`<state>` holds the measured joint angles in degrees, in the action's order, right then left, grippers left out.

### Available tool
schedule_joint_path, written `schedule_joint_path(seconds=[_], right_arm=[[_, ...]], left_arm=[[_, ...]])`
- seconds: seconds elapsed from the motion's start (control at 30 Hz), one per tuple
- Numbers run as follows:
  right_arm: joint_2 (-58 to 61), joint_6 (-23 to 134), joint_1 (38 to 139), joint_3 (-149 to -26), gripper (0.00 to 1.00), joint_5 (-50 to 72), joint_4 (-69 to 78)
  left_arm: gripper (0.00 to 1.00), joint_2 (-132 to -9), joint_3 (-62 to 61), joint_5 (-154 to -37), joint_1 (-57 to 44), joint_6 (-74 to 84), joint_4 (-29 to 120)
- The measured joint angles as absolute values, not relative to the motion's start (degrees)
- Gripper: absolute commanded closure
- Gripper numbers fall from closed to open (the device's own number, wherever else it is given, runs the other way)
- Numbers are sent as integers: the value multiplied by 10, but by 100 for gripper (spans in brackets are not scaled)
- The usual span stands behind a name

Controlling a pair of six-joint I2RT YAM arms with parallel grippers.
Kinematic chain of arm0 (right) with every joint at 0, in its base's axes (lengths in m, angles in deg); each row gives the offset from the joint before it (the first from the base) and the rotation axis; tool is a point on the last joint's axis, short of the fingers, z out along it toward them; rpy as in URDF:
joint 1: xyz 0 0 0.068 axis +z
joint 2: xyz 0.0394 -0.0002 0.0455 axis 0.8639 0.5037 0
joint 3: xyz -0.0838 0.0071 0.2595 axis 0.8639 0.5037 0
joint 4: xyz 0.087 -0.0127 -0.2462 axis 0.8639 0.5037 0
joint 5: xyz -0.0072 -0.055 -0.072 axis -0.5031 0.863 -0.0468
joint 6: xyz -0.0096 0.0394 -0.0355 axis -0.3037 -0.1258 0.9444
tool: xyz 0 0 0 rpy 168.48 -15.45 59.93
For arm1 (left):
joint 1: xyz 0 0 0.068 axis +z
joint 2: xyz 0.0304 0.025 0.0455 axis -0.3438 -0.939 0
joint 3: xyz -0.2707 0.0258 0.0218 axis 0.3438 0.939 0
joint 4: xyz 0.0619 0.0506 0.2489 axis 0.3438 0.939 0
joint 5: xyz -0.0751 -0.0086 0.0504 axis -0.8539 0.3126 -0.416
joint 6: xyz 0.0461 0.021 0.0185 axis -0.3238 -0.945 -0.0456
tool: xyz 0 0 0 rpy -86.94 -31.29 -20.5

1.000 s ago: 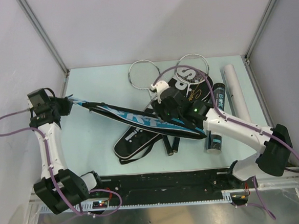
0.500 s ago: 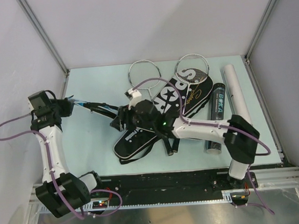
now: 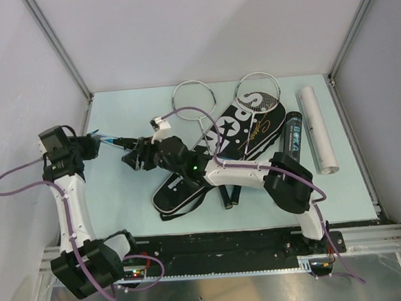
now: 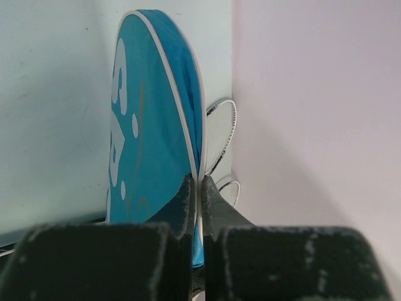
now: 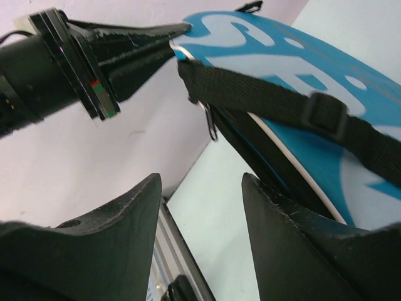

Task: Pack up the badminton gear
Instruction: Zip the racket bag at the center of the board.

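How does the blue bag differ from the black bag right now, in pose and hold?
The blue bag is turned on edge, its rim pinched in the left hand; the black bag lies flat on the table, with no hand on it. The blue bag is bright blue with white piping; the black bag is black with a white star and gold script. Both carry white lettering.

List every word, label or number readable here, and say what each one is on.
"SP": large white letters on the black racket bag; the rest is not legible.
Gold script on the same bag: too blurred to read.
Teal lettering on the black shuttle tube: too small to read.
White letters on the blue racket bag: seen at a steep slant, unreadable.
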<state>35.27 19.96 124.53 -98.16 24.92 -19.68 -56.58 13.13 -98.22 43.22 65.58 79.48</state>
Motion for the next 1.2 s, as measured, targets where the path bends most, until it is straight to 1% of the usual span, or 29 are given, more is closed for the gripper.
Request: schedule_joint_path(seconds=[0.17, 0.33, 0.6, 1.03, 1.1, 1.17, 1.2], right_arm=[[397, 192, 1250, -1043, 42, 263, -198], [417, 186, 1249, -1062, 44, 281, -198], [425, 183, 1248, -1068, 53, 306, -192], [425, 222, 1244, -1068, 56, 290, -224], [425, 225, 1244, -1068, 62, 290, -227], [425, 228, 1244, -1068, 77, 290, -228], [425, 230, 1244, -1068, 88, 290, -228]], left_arm=[[100, -556, 140, -984, 433, 666, 796], [100, -548, 143, -992, 435, 670, 795], [100, -533, 158, -993, 440, 679, 793], [100, -526, 163, -1000, 446, 679, 790], [100, -526, 165, -1002, 448, 679, 790], [100, -526, 165, -1004, 449, 679, 790], [100, -526, 165, -1005, 450, 679, 790]])
